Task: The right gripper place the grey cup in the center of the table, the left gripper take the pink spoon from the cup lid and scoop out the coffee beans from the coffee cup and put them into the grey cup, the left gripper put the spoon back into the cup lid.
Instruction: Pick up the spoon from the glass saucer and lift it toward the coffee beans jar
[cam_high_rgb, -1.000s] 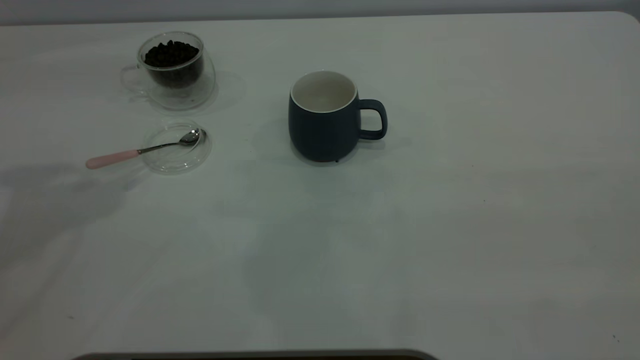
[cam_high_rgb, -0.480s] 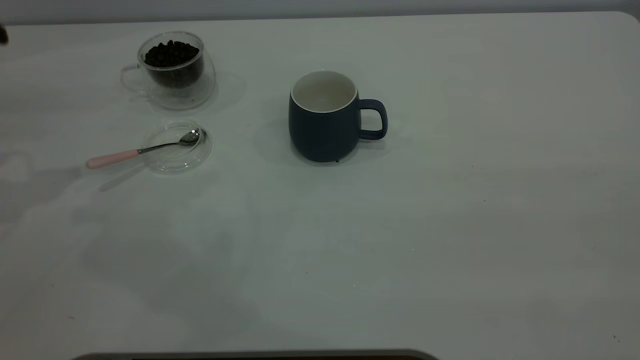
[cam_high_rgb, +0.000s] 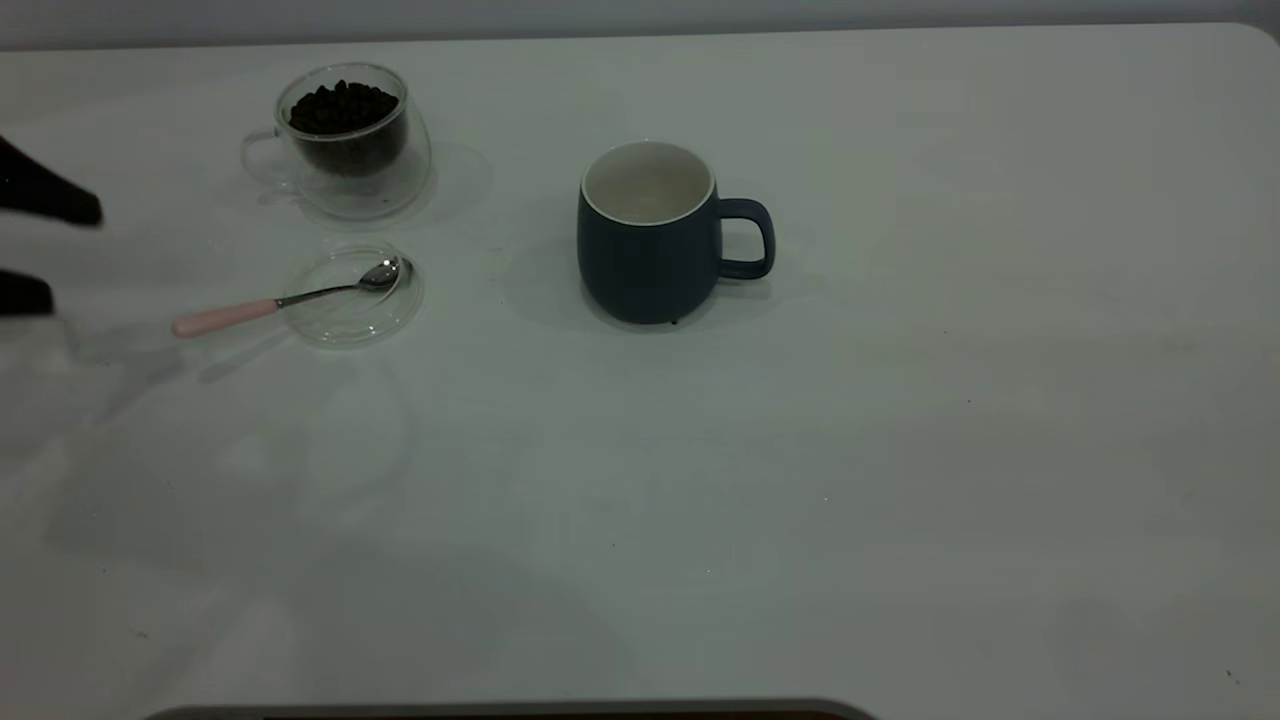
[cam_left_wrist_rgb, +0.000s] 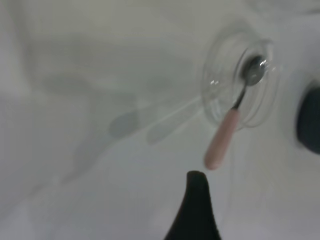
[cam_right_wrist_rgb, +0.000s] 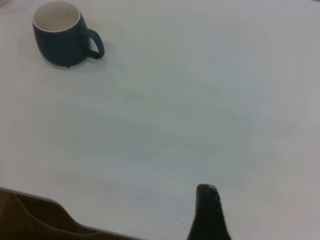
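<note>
The grey cup (cam_high_rgb: 650, 235) stands upright and empty near the table's middle, handle to the right; it also shows in the right wrist view (cam_right_wrist_rgb: 60, 37). The coffee cup (cam_high_rgb: 345, 140), full of coffee beans (cam_high_rgb: 342, 108), stands at the far left. In front of it lies the cup lid (cam_high_rgb: 352, 297). The pink spoon (cam_high_rgb: 270, 304) rests with its bowl in the lid and its handle out to the left, and also shows in the left wrist view (cam_left_wrist_rgb: 224, 137). My left gripper (cam_high_rgb: 40, 245) is open at the left edge, left of the handle and apart from it. My right gripper (cam_right_wrist_rgb: 207, 212) is far from the cup.
The white table (cam_high_rgb: 900, 450) stretches bare to the right of and in front of the grey cup. A brown thing with a dark rim shows at the bottom, and a rounded back corner of the table at the far right.
My left gripper has come into the exterior view from the left edge and moved down toward the spoon handle. The cups, lid and spoon have not moved.
</note>
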